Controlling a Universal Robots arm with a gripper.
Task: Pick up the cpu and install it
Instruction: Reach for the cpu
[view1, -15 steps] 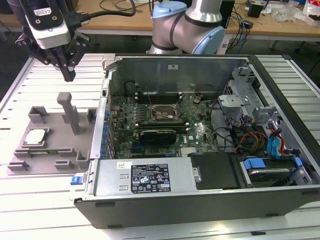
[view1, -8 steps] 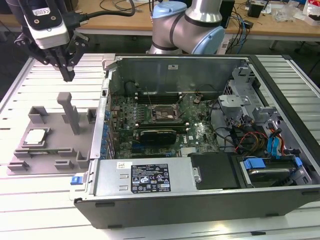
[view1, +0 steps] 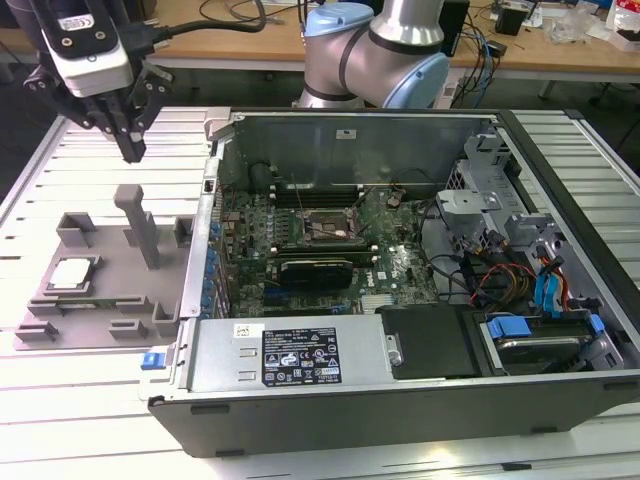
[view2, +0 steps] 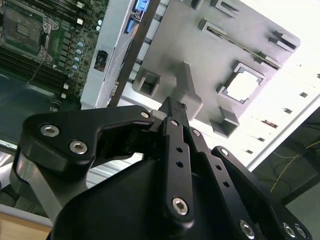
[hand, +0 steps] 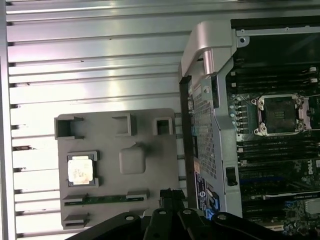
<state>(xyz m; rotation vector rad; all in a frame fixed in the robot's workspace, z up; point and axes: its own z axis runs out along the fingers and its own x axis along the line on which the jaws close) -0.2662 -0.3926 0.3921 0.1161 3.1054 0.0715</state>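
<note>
cpu (view1: 70, 272) (view2: 243, 85) (hand: 81, 169) lies flat, metal lid up, in a square pocket of the grey fixture plate (view1: 112, 288) (hand: 150, 150). It looks near-square, so I can't call a long axis; its edges run parallel to the plate edges. Not picked.

gripper (view1: 131, 150) (view2: 173, 106) (hand: 170, 192) hangs above the plate, fingers pressed together with nothing between them. The cpu is below the tips, off to the exterior view's left and well apart. The plate's upright post (view1: 140, 225) (view2: 189, 82) sits nearly under the tips, not touching.

On the gripper's far side from the cpu: open PC case (view1: 215, 190) with its bare motherboard socket (view1: 328, 228) (hand: 279, 114). All on a slatted aluminium table (view1: 60, 400).
</note>
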